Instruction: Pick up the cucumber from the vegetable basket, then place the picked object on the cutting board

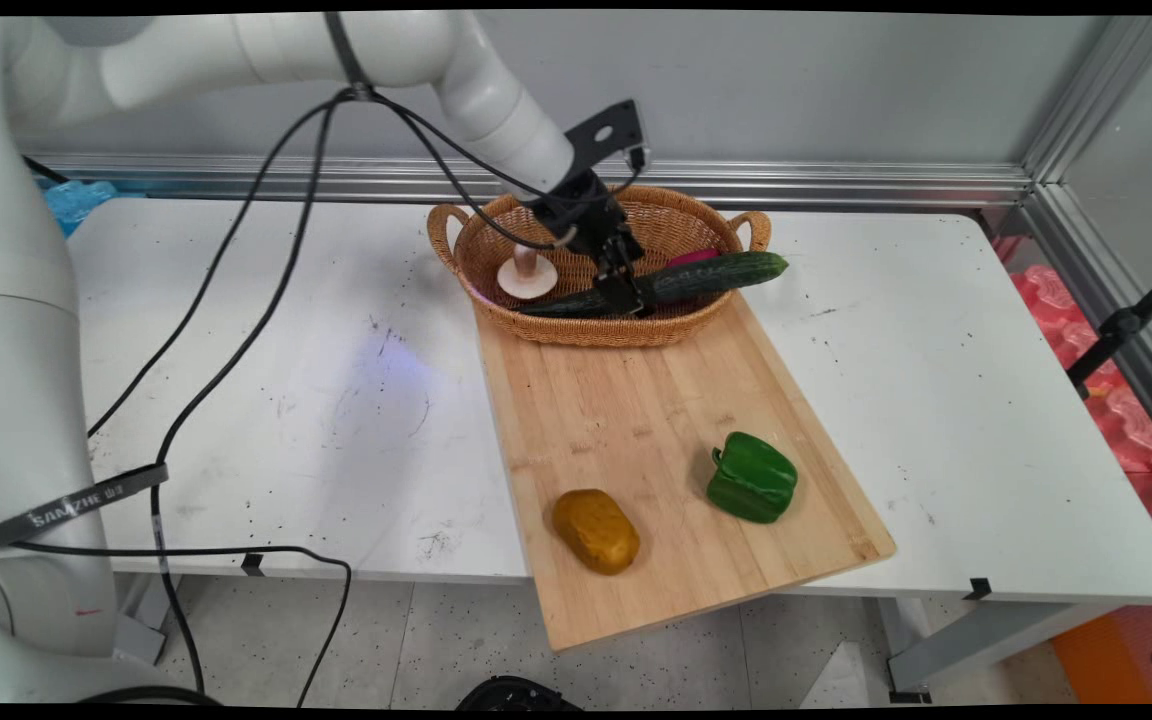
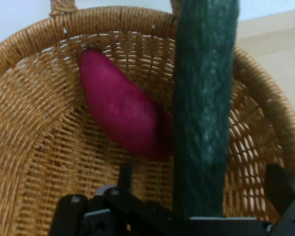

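Wicker basket (image 1: 576, 330) at the worktop's (image 1: 936, 400) far side holds a cucumber (image 1: 706, 275) lying across it, one end over the rim, beside a magenta vegetable (image 2: 123, 118) and a mushroom (image 1: 526, 275). The gripper (image 1: 626, 290) sits at the cucumber's middle; its fingers are open, not clamping it.

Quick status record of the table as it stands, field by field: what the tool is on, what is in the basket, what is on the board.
tool: inside the basket, at the cucumber; open, not gripping it
cucumber: lying across the basket, one end sticking out over the right rim
basket: wicker, at the far end of the board
also in basket: mushroom, pink-purple sweet potato
board: potato near left, green pepper near right
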`<state>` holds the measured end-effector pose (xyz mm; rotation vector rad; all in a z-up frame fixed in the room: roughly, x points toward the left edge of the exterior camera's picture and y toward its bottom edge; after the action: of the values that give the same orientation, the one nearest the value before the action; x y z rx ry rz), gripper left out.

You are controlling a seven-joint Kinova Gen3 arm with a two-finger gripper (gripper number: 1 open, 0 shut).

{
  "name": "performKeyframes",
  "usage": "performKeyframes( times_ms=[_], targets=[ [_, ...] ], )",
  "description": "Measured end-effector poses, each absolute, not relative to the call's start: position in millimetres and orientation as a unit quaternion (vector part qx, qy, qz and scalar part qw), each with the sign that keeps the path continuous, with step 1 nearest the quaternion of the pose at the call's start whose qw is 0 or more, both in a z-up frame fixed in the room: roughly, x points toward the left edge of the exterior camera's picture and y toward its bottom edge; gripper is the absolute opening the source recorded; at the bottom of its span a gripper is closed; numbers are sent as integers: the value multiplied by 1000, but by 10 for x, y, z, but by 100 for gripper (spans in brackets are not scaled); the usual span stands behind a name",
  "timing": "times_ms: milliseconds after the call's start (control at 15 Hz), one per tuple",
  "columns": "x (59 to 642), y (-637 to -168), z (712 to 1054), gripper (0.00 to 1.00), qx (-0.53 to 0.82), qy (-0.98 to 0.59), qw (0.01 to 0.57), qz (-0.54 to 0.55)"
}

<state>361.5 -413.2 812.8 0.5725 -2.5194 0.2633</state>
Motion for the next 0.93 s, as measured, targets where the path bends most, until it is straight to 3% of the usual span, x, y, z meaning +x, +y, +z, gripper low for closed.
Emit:
performKeyframes(
  times_ms=[533, 600, 933],
  targets=[
    [3510, -4375, 7986, 100, 195, -940, 262, 95],
    [3511, -4396, 7992, 0, 191, -942, 261, 94],
    [3519, -4458, 8078, 0, 175, -946, 258, 87]
  ],
)
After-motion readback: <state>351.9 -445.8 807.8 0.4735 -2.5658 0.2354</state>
